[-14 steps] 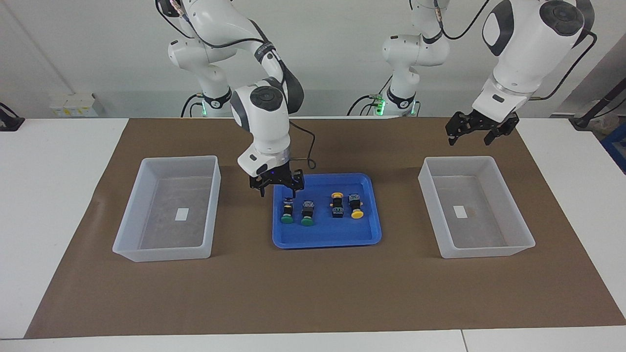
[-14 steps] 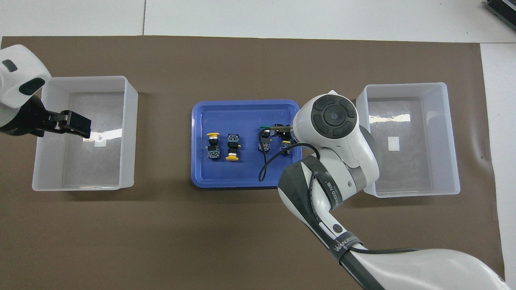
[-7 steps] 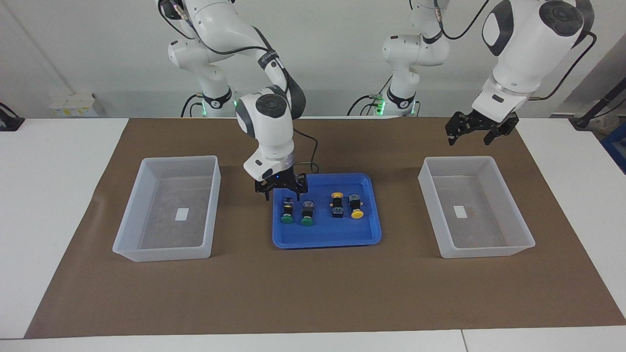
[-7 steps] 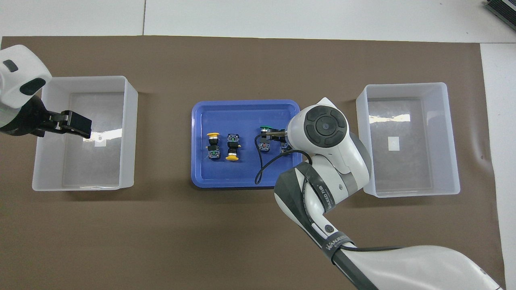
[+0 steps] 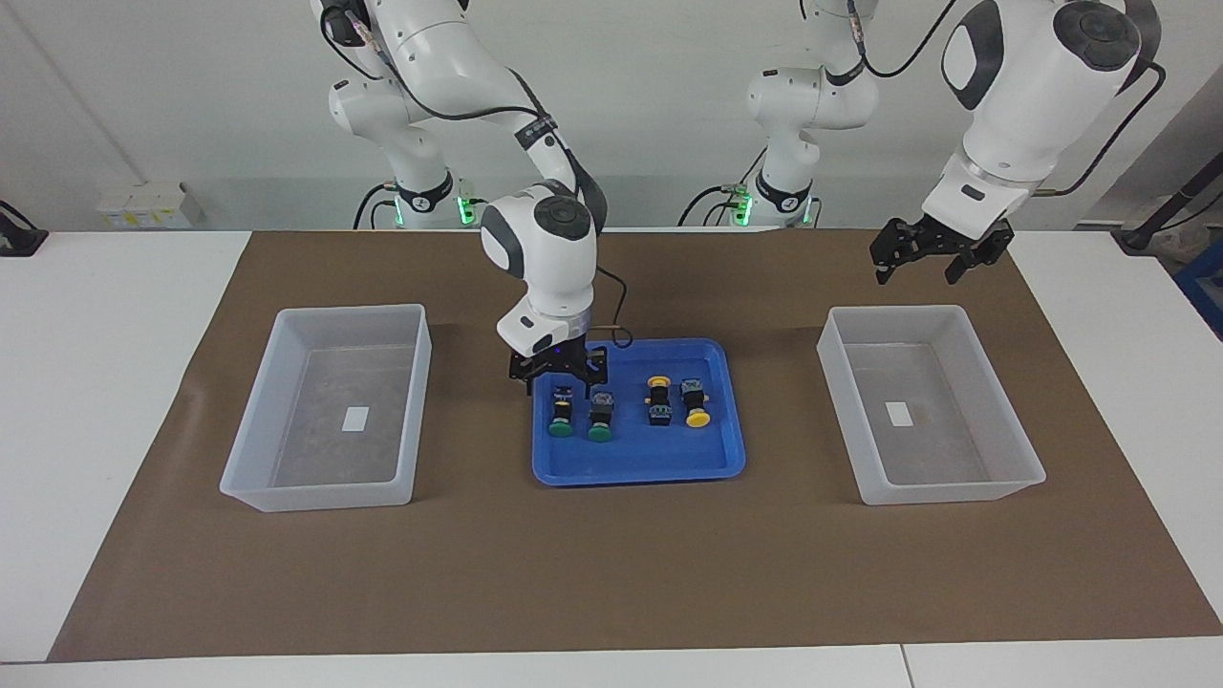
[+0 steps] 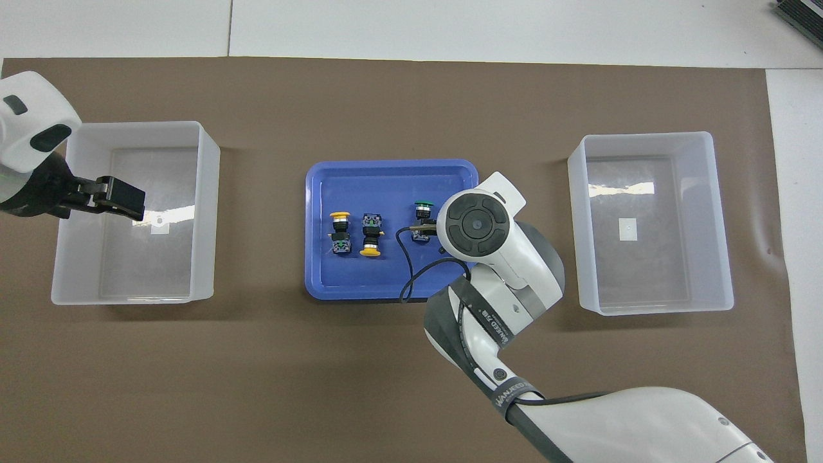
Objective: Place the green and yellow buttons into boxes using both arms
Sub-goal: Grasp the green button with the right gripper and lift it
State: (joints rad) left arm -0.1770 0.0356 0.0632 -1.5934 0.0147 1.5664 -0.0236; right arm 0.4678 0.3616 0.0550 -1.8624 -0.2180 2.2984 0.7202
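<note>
Centrally, a blue tray [image 5: 638, 465] lies on the brown mat [image 5: 611, 573] covering the table [image 5: 96, 325], and it holds all four buttons. The two green buttons [image 5: 561, 409] [image 5: 600, 417] lie side by side at the tray's end toward the right arm; each cap points away from the robots. The two yellow buttons [image 5: 657, 399] [image 5: 695, 403] lie toward the left arm's end of the tray, one with its cap toward the robots, the other with its cap away from them.

The right gripper [image 5: 558, 375] hangs low over the tray with its fingers [image 5: 588, 377] spread and pointing down; nothing is pinched between them. The black bodies of the green buttons lie directly below the fingertips, their caps a little past them, away from the robots. Whether the fingers touch a button cannot be told. In the overhead view the arm's wrist covers one green button, and only the other [image 6: 423, 218] shows beside it.

The left gripper [image 5: 934, 256] waits in the air over the clear box [image 5: 929, 406] at the left arm's end of the table, fingers [image 5: 884, 265] spread and holding nothing. A second clear box [image 5: 330, 406] stands at the right arm's end, well apart from the right gripper's fingers. Neither box contains a button.
</note>
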